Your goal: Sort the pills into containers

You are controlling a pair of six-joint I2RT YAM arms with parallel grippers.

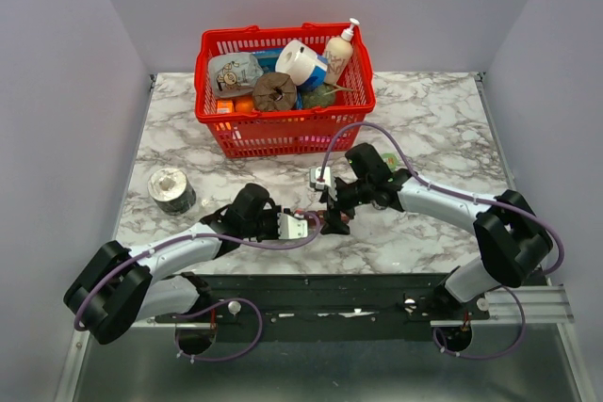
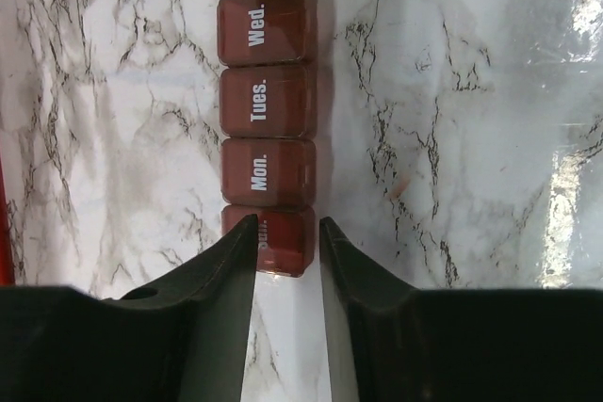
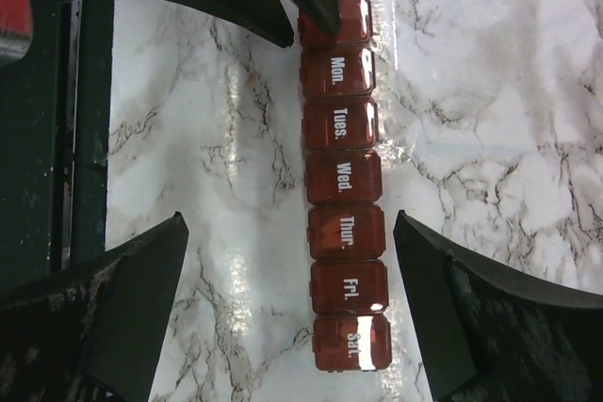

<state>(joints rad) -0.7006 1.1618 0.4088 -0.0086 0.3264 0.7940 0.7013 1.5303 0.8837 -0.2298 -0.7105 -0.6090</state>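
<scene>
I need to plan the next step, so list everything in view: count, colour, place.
pill strip: one, dark red-brown, seven day-labelled compartments, lids closed, on the table between the arms
basket: one, red, far middle of the table
paper roll: one, white, in the basket
pump bottle: one, cream, basket's right corner
disc: one, brown, in the basket among packets I can't identify
round tin: one, silver-grey, left side of the table
table: one, white-grey marble
pills: none visible
left claw: black, part open at the strip's Sun. end
right claw: black, open, a finger on each side of the strip near Thur., not touching
</scene>
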